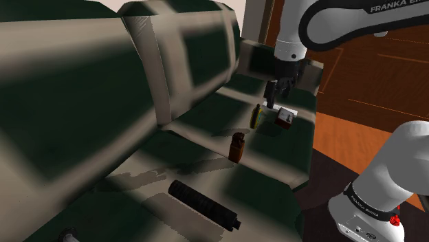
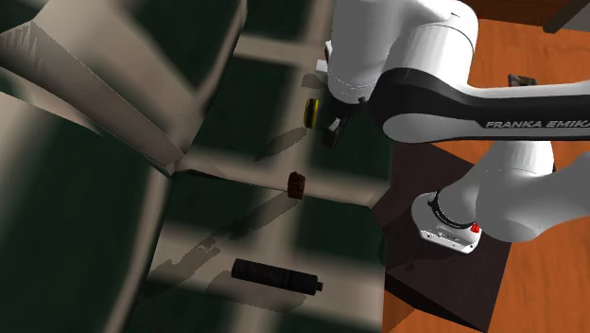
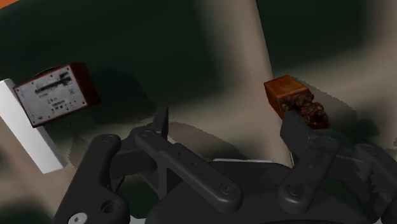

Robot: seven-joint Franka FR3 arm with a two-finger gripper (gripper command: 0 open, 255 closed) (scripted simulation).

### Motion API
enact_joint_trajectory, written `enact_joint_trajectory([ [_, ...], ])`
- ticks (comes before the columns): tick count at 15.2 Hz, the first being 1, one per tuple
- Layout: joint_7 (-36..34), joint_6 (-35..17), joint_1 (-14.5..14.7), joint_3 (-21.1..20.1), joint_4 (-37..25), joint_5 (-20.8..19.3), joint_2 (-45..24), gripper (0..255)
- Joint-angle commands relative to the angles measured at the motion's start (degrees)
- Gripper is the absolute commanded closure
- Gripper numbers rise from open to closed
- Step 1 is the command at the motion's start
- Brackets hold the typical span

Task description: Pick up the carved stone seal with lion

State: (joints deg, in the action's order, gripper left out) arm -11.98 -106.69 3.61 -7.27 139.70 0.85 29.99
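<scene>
I saw the gripper point(image 1: 273, 102) hanging over the far end of the plaid sofa point(image 1: 82, 89) seat, its two black fingers point(image 3: 162, 124) spread apart with nothing between them. The brown carved seal point(image 1: 237, 148) stood upright on the seat cushion, nearer the camera than the gripper and toward the shoulder view's left of it, clear of both fingers there. In the wrist view the seal's rough carved end lay right at the tip of one finger, outside the gap, and I could not tell from that view whether they touched. Below the gripper, beyond the seal, sat a red-brown box point(image 1: 283, 118) with a grey label on one face, next to a white slab point(image 3: 28, 137); I could not see inside the box. Just beside it, on the shoulder view's left, was a small yellow-green item point(image 1: 258, 117) I could not identify. A black ribbed cylinder point(image 1: 203, 204) lay on its side on the near part of the seat, well apart from the seal.
</scene>
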Motion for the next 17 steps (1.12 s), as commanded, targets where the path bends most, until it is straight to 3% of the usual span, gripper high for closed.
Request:
enact_joint_trajectory([
  [1, -2.14, -3.26, 0.70, -1.67, 0.13, 0.81, -3.09, 0],
  [12, -13.88, -16.62, 3.40, -9.45, -6.84, 0.26, -23.58, 0],
  [17, -14.53, -19.94, 3.43, -9.64, -5.52, -0.39, -25.66, 0],
])
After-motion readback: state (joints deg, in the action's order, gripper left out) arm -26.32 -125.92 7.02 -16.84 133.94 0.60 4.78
